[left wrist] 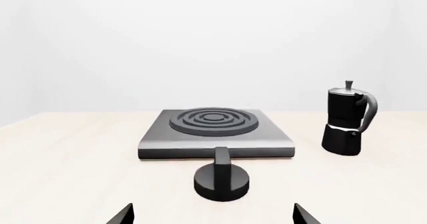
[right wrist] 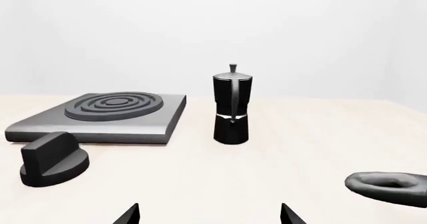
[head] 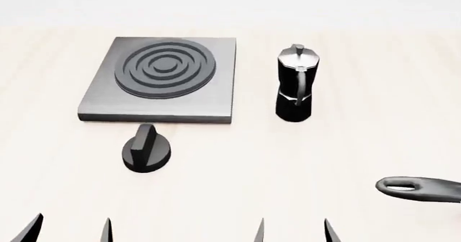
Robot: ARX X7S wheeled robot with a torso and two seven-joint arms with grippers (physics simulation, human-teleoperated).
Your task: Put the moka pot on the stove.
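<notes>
Pot (head: 295, 83): one, black, silver lid with a knob, standing upright on the pale table (head: 346, 155), not on the stove (head: 160, 80). It sits just to the right of the slab in the head view, with a gap of bare table between them, its handle toward the robot. Also visible in the left wrist view (left wrist: 348, 119) and the right wrist view (right wrist: 231, 104), upright in both.

Stove: one, flat grey square, one ring burner at its centre, nothing on it.

Knob (head: 146, 148): one, short, round, black, upright fin, on the table just in front of the stove's near edge, not touching it.

Pan handle (head: 421, 188): one, black, with a hole at its end, poking in from the right edge, well apart from the pot. The pan itself is out of view.

Left gripper (head: 70, 228): only two dark finger tips show at the bottom edge, spread apart, nothing between them. Right gripper (head: 293, 230): the same, two tips apart, holding nothing. Both hang near the table's front, well short of the pot. Each wrist view shows its own two tips wide apart, empty gap between them.
</notes>
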